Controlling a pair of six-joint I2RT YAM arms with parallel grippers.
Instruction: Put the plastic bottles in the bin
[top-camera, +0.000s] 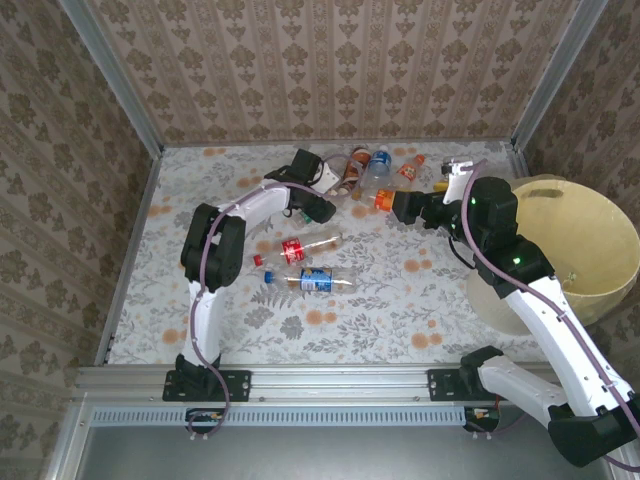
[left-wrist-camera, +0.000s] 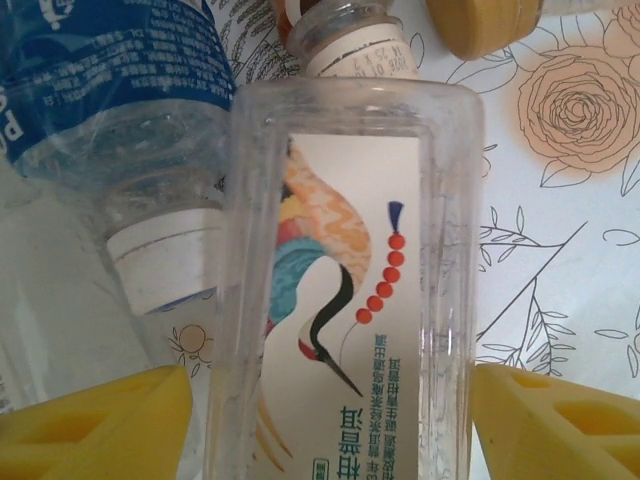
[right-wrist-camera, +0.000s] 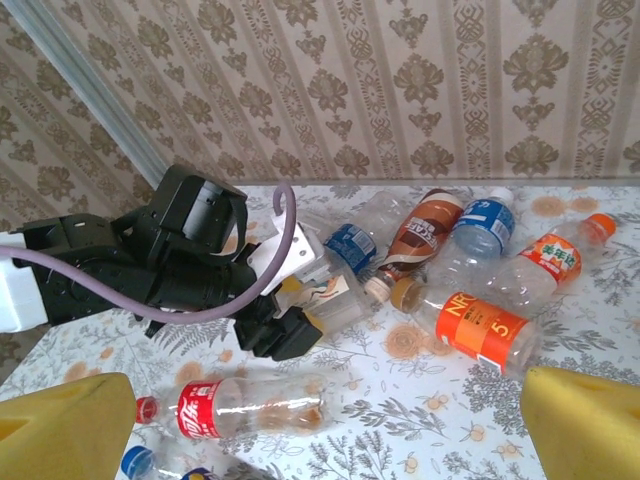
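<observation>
A clear square bottle with a crane on its label lies between my left gripper's yellow pads. The right pad sits at its side and a thin gap shows on the left, so the jaws are open around it. From above, this left gripper is at the back-centre cluster of plastic bottles. My right gripper hangs open and empty above the table; an orange-labelled bottle lies ahead of it. The pale-yellow bin stands at the right.
More bottles lie at the back: a brown coffee one, a blue-labelled one and an orange-capped one. Mid-table lie a red-labelled bottle and a blue-labelled bottle. Patterned walls close in three sides.
</observation>
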